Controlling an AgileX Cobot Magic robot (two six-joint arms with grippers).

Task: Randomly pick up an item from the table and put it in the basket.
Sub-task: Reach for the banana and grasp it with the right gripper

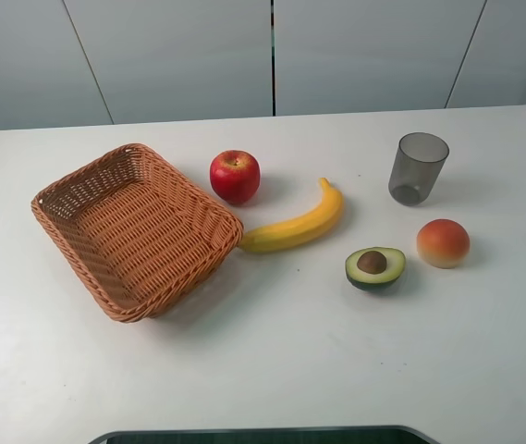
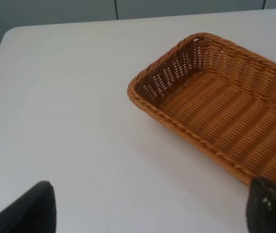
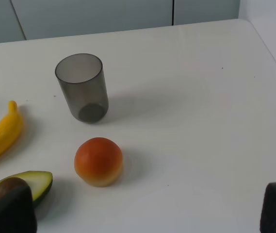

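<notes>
Widest of all is the flat white desk (image 1: 272, 370), and on it sits our landmark, the shallow rectangular orange-brown wicker basket (image 1: 133, 231), with nothing in it. So no delivery yet; I'd call this the very opening of the pick.

The long curved yellow plastic-looking banana (image 1: 298, 225) lies flat on the desk. One end is just beside the basket's nearest right-hand corner, perhaps touching the weave, though I can't tell. The rest of it arcs away from the basket.

The translucent grey cup (image 1: 418, 168) stands upright well apart from the basket, beyond the banana. The round red apple (image 1: 235, 176) sits near the basket's right wall. The halved green avocado (image 1: 374, 267), pit up, and the round orange-red fruit (image 1: 443, 243) lie farther from the basket than the banana does.

The left gripper (image 2: 147, 208) hangs spread wide and empty, looking over the basket's end. The right gripper (image 3: 142, 211) is also spread and empty, off on the cup's side, well away from the basket.

The next move, as I judge it, asks one gripper to drop over the banana's middle and span it crosswise. Then it closes, lifts clear of the rim and makes a short carry into the basket.
</notes>
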